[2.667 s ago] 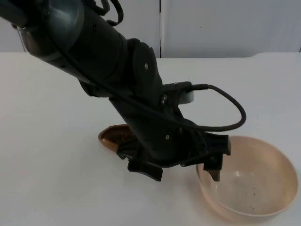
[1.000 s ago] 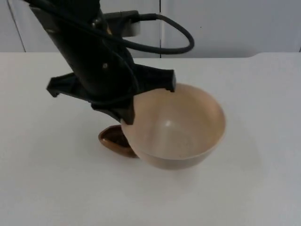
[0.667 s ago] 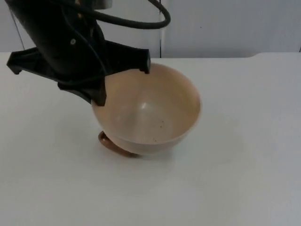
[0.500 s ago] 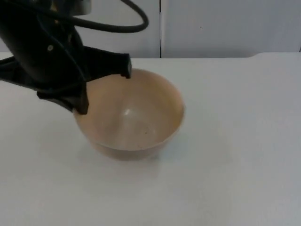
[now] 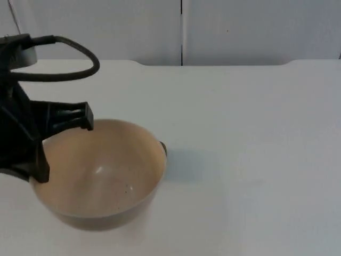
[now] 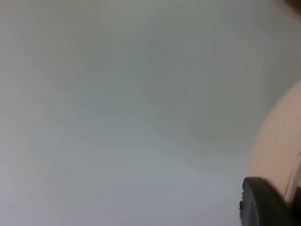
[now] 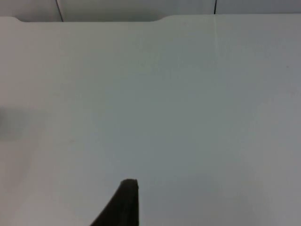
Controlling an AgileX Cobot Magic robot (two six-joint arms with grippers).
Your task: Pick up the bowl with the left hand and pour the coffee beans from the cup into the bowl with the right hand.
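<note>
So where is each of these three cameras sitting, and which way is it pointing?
Top view: fixed above, looking down and forward at the table; the left hand holds the bowl.
Left wrist view: on the left arm, facing the table; a black fingertip beside the bowl's wall.
Right wrist view: on the waiting right arm, facing table and partition wall.
Shared: the bowl.

— Any writing to read here, a label, a brand, a number?

— None. No lettering, label or number can be read on anything in these views.
</note>
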